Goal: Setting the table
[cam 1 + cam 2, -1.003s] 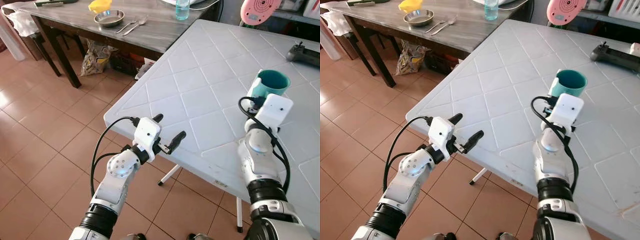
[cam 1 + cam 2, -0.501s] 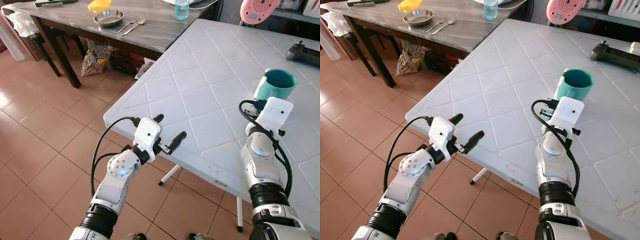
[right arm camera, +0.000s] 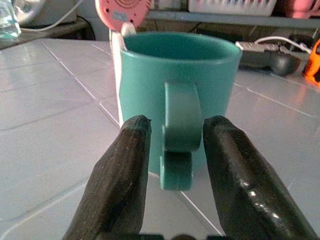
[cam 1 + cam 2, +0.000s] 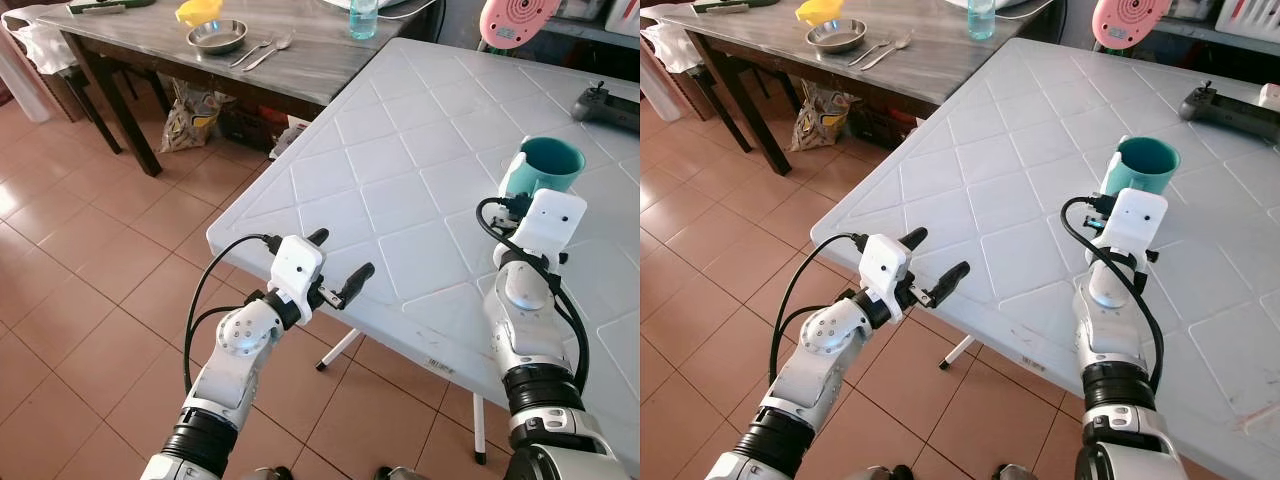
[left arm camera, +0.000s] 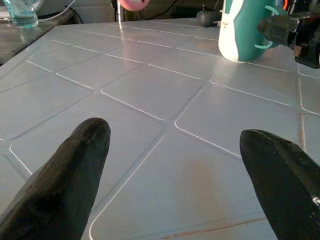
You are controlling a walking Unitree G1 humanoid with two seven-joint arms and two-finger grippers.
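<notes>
Right wrist view: the right gripper (image 3: 172, 150) is seen with its two black fingers (image 3: 122, 170) set on either side of the handle of the teal mug (image 3: 175, 95); whether they press the handle cannot be told. The mug is stood upright on the white table (image 4: 400, 150), directly ahead of that gripper's fingertips. The left gripper (image 4: 337, 268) is held at the table's near edge with its fingers spread apart and nothing between them; the mug is well ahead of it and to its right. Far beyond the left gripper, a metal bowl (image 4: 218, 36) and cutlery (image 4: 268, 48) are seen on a dark table (image 4: 300, 70).
</notes>
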